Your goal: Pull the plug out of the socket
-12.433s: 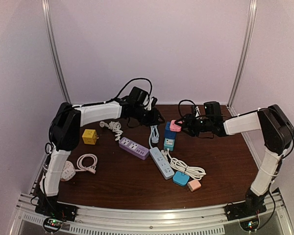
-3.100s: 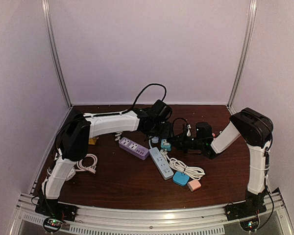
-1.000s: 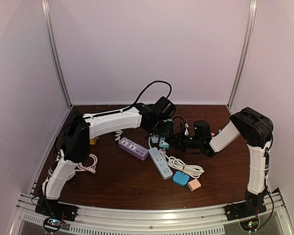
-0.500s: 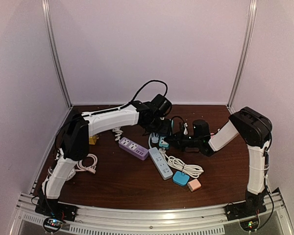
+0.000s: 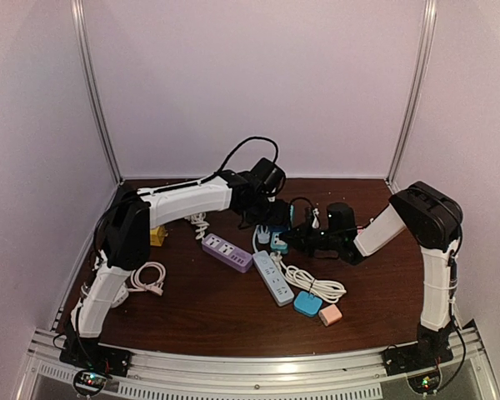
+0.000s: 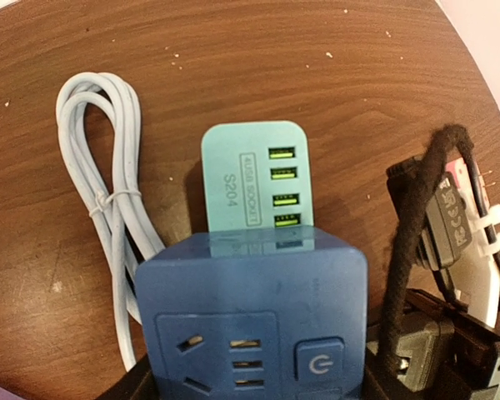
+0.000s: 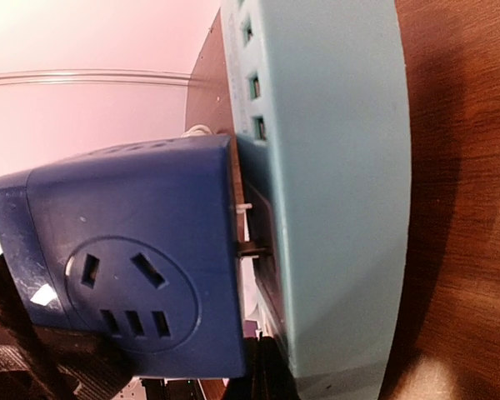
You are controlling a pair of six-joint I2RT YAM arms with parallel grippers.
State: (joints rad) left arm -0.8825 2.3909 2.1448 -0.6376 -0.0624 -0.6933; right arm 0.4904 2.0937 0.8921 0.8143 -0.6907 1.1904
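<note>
Both arms have swung in from the far edge of the table since the earliest view, and over the last half second the left wrist has eased back a little toward 10 o'clock. The left gripper [image 5: 270, 222] reaches in from 9 o'clock and the right gripper [image 5: 298, 239] from 3 o'clock, meeting just beyond the middle of the table [image 5: 217, 321].

Between them is the blue plug [image 6: 250, 308] — a cube adapter with its own outlet and a power button — seated on the teal socket [image 6: 254, 179]. In the left wrist view the socket pokes out at 12 o'clock of the plug, four USB ports showing.

The left gripper is clamped on the plug's sides (only dark tips show at the bottom corners of that view). The right wrist view is filled by the socket's side and its own fingers are out of sight, but that claw is closed. That view shows a narrow gap between plug and socket, with the metal prongs [image 7: 252, 247] bared but their ends inside the socket.

A pale blue cord [image 6: 100, 200] lies coiled at 9 o'clock of the socket. Toward 6 o'clock of the pair lie a purple power strip [image 5: 227, 252], a white power strip [image 5: 274, 278] and a white cord [image 5: 318, 288].
</note>
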